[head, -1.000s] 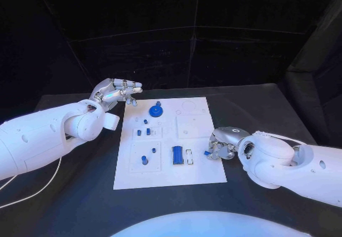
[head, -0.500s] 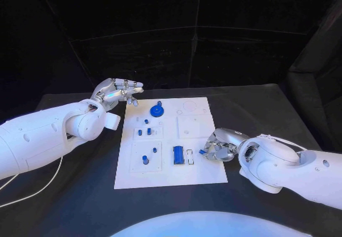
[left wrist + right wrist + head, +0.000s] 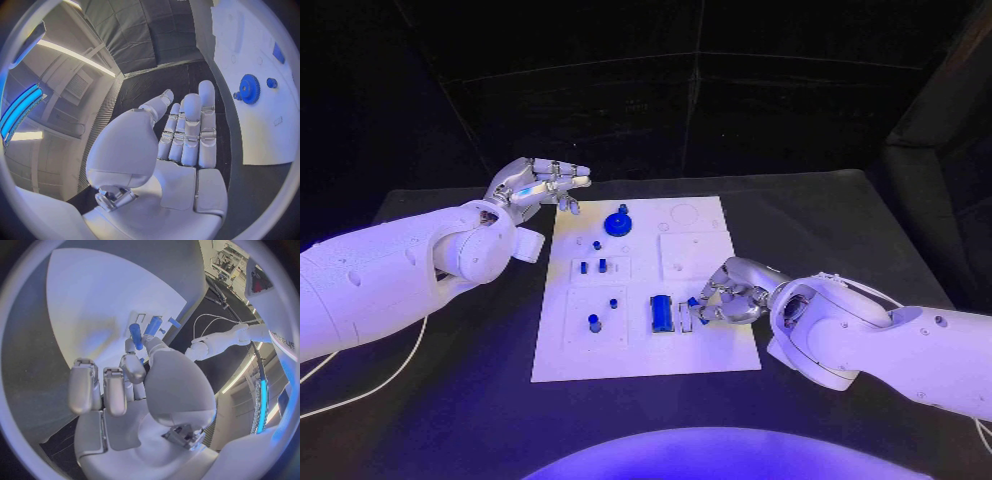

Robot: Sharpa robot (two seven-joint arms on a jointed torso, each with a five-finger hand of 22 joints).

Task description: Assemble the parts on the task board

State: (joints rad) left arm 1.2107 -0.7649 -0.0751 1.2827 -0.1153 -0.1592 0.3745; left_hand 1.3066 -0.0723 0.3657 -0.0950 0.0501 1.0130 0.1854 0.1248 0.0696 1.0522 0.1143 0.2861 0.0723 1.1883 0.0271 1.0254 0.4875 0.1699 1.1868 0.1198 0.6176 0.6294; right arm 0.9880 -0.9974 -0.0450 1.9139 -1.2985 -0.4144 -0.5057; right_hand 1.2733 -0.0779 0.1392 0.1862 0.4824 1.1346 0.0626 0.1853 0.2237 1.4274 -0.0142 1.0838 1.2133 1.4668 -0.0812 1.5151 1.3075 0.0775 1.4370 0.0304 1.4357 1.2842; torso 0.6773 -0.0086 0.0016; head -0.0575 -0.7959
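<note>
The white task board [image 3: 704, 345] lies mid-table. On it I see a blue gear [image 3: 617, 220] at the far end, a long blue block [image 3: 658, 313] nearer me, and several small blue pegs [image 3: 593, 267] on its left half. My right hand [image 3: 730, 296] hovers over the board's right side, just right of the block, pinching a small blue peg [image 3: 692, 301] between thumb and finger. In the right wrist view the peg [image 3: 135, 335] juts from the fingertips beside the block [image 3: 153, 326]. My left hand [image 3: 538, 184] hangs off the board's far left corner, fingers extended [image 3: 187, 130], holding nothing; the gear [image 3: 250, 89] lies ahead of it.
Black table [image 3: 848, 230] surrounds the board, with dark curtains behind. A white cable [image 3: 365, 385] trails at the near left. A narrow white slot piece [image 3: 684, 316] sits right of the blue block.
My right hand has moved left from the board's right edge to over the board, close beside the blue block, still carrying the small blue peg. The left hand has stayed put.
</note>
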